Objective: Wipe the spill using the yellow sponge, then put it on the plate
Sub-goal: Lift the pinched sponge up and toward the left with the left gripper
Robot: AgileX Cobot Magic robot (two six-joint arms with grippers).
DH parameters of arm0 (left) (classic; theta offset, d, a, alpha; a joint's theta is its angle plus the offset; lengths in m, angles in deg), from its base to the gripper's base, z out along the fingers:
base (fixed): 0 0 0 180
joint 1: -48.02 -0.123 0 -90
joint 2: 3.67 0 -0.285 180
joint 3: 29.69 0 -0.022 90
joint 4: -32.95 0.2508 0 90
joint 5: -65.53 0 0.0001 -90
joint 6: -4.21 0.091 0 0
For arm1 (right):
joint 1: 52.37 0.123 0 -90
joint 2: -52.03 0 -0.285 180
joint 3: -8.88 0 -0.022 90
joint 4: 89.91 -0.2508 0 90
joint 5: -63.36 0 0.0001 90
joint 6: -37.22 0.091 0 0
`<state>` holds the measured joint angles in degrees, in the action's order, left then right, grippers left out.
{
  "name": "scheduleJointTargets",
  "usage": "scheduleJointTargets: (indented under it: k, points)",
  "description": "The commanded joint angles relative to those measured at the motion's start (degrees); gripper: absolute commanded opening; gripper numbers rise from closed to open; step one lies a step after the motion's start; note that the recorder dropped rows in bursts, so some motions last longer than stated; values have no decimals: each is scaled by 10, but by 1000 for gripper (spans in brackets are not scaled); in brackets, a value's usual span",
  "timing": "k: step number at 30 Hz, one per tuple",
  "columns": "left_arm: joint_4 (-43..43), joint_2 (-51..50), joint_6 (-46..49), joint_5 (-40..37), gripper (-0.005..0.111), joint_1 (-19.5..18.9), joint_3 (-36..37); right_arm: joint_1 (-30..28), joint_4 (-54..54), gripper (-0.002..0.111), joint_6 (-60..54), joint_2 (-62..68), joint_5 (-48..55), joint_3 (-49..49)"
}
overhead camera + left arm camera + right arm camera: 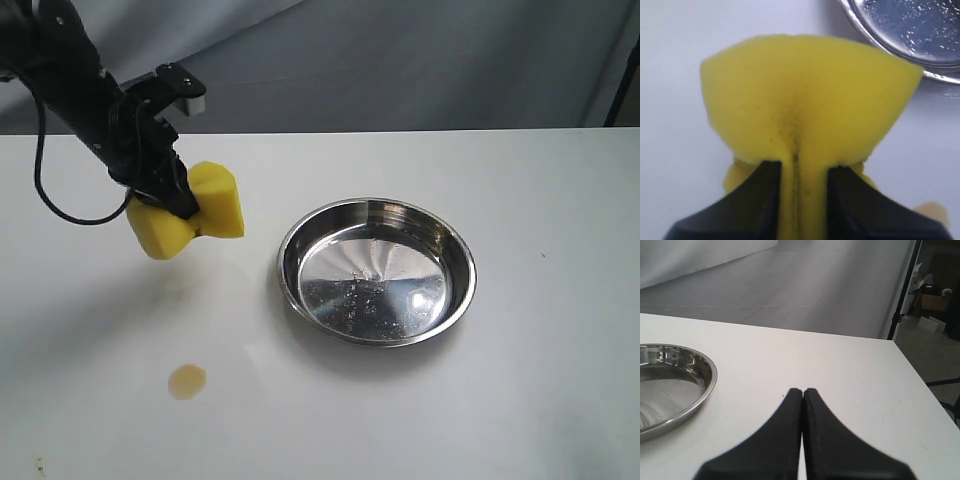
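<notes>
A: Left fingers (747, 205)?

B: Clamped on the sponge (218, 200) across its middle. Squeezed it hard into a bow-tie shape, flared at both ends and narrow in the grip.

A: Where, against the plate (330, 290)?

B: Hung at about 9 to 10 o'clock of the plate in the exterior view, near the rim but apart from it. Was raised off the surface (540, 400).

A: And the spill (187, 380)?

B: Lay on the surface at 6 o'clock of the sponge, well apart from it. Sat at roughly 8 o'clock of the plate, also apart. Looked small, round and amber, with a darker edge. Far smaller than the sponge.

A: Right fingers (785, 440)?

B: Pressed together along their length, tip against tip. Showed only in the right wrist view, high over the surface, with part of the plate's rim near.

A: Anything more on the plate?

B: Shone, round and shallow, with a raised rim. Carried fine specks (360, 300) on its base. Rested flat on the surface, at about 4 o'clock of the sponge.
</notes>
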<state>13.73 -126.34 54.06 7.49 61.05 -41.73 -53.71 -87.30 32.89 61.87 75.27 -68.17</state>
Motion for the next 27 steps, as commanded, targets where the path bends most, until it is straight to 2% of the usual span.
scheduleJointTargets:
  k: [1,5,11,24,27]
  points:
    - [29,33,-42,-42,0,3,-3,1,-4,0,1,1,-4,-2]
    - [27,55,-48,-67,0,3,3,1,-4,0,1,1,-4,-2]
    - [34,105,-48,-37,0,3,50,1,-4,0,1,1,-4,-2]
    - [35,218,-48,136,0,3,213,1,-4,0,1,1,-4,-2]
    - [35,235,-48,147,0,3,234,1,-4,0,1,1,-4,-2]
